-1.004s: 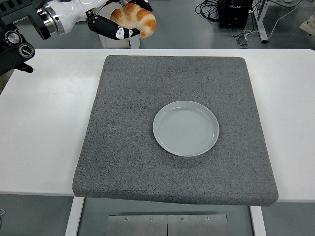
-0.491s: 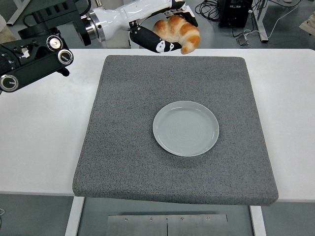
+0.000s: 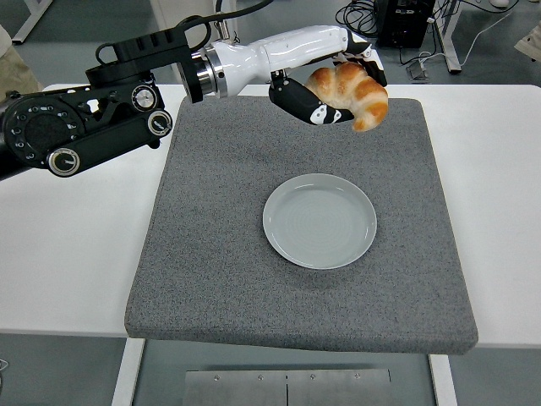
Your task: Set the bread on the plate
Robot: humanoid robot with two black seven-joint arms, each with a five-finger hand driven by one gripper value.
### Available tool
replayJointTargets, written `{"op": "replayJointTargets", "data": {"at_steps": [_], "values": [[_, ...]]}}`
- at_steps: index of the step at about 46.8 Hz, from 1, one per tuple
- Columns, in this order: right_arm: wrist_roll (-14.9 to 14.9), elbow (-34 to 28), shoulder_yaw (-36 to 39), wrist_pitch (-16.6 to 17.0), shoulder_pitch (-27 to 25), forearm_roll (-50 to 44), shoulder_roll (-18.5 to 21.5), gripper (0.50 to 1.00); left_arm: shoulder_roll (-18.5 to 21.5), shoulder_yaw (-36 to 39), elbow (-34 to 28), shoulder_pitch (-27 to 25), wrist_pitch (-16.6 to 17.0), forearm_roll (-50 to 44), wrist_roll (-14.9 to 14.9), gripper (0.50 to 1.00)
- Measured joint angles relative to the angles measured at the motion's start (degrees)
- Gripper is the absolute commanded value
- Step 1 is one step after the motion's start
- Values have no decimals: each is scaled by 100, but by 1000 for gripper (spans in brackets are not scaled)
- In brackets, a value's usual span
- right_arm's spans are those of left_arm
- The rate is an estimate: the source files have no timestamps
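Note:
My left hand [image 3: 331, 93] holds a golden-brown croissant-shaped bread [image 3: 355, 93] in the air, fingers curled around it from below and behind. It hangs over the far part of the grey mat [image 3: 211, 254], above and slightly right of the empty pale grey plate [image 3: 319, 222] that lies in the mat's middle. The left arm [image 3: 101, 127] reaches in from the left edge, black at the shoulder side with a white forearm. The right arm is out of view.
The grey mat covers most of the white table [image 3: 68, 245]. Beyond the far edge are floor cables [image 3: 355, 15] and a dark box [image 3: 404, 21]. A table leg frame [image 3: 287, 385] shows below the near edge.
The left arm has swung right and toward me, carrying the bread from beyond the mat's far left corner to a spot over the mat just behind the plate.

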Motion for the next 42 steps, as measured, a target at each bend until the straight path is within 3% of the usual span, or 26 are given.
{"op": "replayJointTargets", "data": {"at_steps": [19,31,42], "values": [[0,-2,0,-2,-4,0,0,1000,-286,516,69,153,123,492,18,500],[0,-3,0,1,1,0,0,1000,-311,543,272,774,275,766,1,500],[0,2,0,2,2,0,0,1000,-539,544,419,987,393,805,-1,500]]}}
